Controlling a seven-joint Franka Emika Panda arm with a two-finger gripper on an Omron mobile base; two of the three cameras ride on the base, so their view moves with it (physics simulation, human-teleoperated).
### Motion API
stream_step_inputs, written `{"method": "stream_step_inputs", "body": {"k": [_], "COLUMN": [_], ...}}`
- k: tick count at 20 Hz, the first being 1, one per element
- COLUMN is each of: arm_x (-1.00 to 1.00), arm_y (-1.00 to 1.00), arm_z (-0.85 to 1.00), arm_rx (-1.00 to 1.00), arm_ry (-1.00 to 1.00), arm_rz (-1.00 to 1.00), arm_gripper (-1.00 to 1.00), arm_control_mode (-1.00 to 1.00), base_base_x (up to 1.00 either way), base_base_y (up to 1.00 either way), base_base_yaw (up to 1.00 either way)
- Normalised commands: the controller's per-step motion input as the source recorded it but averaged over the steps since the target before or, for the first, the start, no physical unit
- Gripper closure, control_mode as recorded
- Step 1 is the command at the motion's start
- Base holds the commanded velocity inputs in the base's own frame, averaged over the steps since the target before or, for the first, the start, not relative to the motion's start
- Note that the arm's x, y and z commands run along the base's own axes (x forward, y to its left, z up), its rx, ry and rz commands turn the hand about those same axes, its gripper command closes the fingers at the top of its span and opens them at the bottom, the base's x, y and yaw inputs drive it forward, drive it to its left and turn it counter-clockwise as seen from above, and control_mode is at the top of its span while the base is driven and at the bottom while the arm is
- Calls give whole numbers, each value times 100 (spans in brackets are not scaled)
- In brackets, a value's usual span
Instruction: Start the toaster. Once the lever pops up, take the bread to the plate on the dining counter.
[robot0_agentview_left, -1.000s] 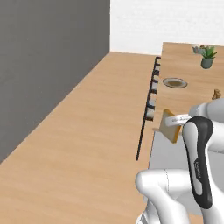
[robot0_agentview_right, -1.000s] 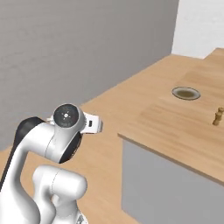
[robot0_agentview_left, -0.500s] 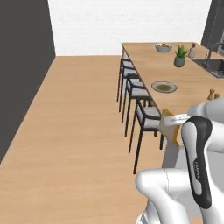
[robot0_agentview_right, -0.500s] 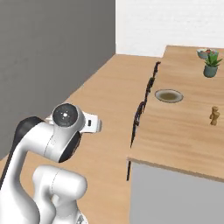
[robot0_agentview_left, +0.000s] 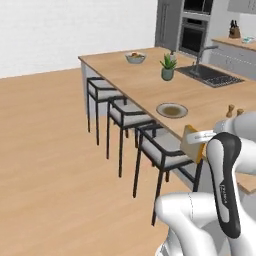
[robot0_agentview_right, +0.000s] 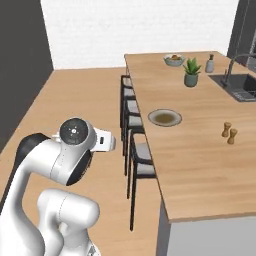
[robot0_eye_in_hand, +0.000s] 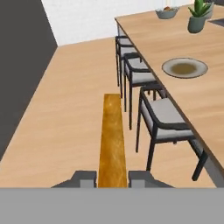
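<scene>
A kitchen with a pale wooden floor and a white back wall holds the dining counter (robot0_agentview_right: 200, 150), a long light wooden surface with an inset dark sink (robot0_agentview_left: 210, 75) and tap (robot0_agentview_left: 200, 52) at its far end. In the right base view the plate (robot0_agentview_right: 164, 118), round and grey with a darker centre, lies on this surface near its left edge, roughly mid-length. At about 1 o'clock from the plate stands a small potted plant (robot0_agentview_right: 190, 72), and beyond it a bowl (robot0_agentview_right: 173, 60). At about 4 o'clock from the plate, well apart, are two small brown shakers (robot0_agentview_right: 229, 132), just beside each other. Dark-framed stools (robot0_agentview_left: 162, 150) with grey seats line the surface's near side.

In the hand view the end effector (robot0_eye_in_hand: 112, 178) is closed narrowly on the bread (robot0_eye_in_hand: 112, 142), seen edge-on as a golden-brown slab between the two fingertips (robot0_eye_in_hand: 85, 177). The bread hangs over the floor, with the plate (robot0_eye_in_hand: 184, 68) at about 1 o'clock from it. In the left base view the bread (robot0_agentview_left: 192, 144) sits in front of the arm, at 5 o'clock from the plate (robot0_agentview_left: 172, 110).
</scene>
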Motion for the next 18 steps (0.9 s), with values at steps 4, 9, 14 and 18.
{"method": "stream_step_inputs", "body": {"k": [4,9,14,18], "arm_x": [0,0,0,0], "arm_y": [0,0,0,0], "arm_z": [0,0,0,0], "arm_rx": [0,0,0,0], "arm_ry": [0,0,0,0], "arm_rz": [0,0,0,0], "arm_gripper": [100,100,100,100], "arm_control_mode": [100,100,100,100], "base_base_x": [51,34,45,69], "base_base_y": [95,100,99,93], "base_base_yaw": [-58,-53,-55,-59]}}
